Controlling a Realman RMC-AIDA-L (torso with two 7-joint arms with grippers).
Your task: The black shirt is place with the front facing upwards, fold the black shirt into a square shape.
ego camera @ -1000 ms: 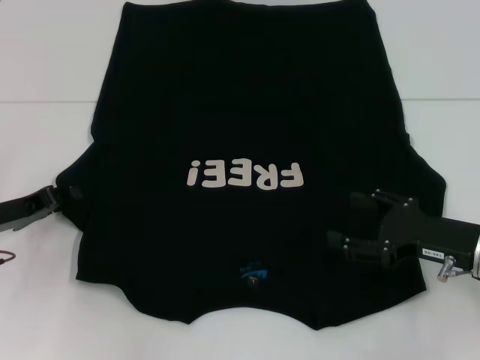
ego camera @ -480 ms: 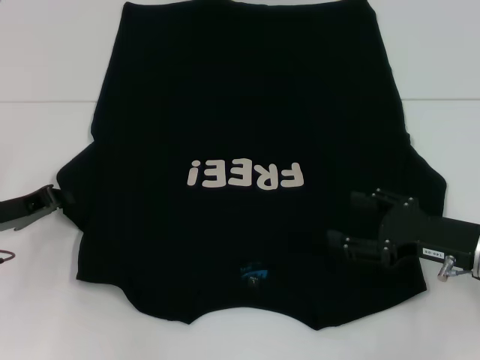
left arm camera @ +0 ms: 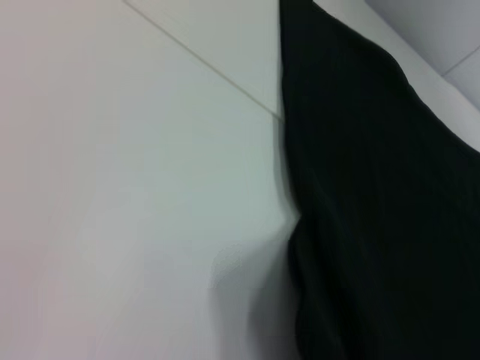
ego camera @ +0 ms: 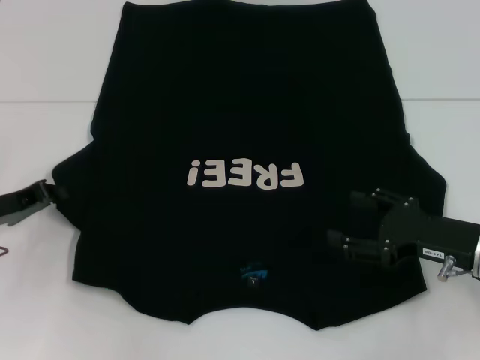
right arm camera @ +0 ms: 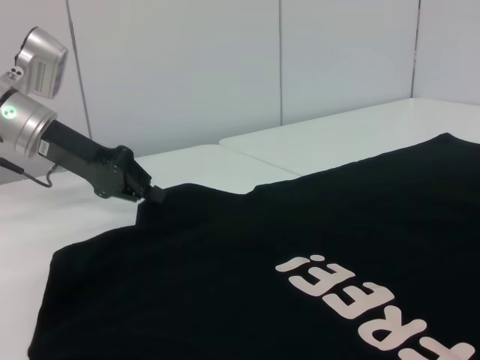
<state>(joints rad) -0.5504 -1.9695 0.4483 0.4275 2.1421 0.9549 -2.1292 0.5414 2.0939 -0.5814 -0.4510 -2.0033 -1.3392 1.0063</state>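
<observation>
The black shirt (ego camera: 247, 150) lies flat, lettering up, across the white worktop (ego camera: 45, 67); no fold made, all folding remains. Left tool (ego camera: 51, 193) touches the left sleeve edge, grip undeterminable. Right tool (ego camera: 341, 225) hovers spread over the shirt's body near the right sleeve.

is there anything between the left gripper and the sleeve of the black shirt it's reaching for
Nothing visible does. The left gripper sits right at the edge of the black shirt on its left sleeve, with bare white table on one side and the shirt on the other. The right gripper hovers over the shirt's body near the opposite sleeve.
</observation>
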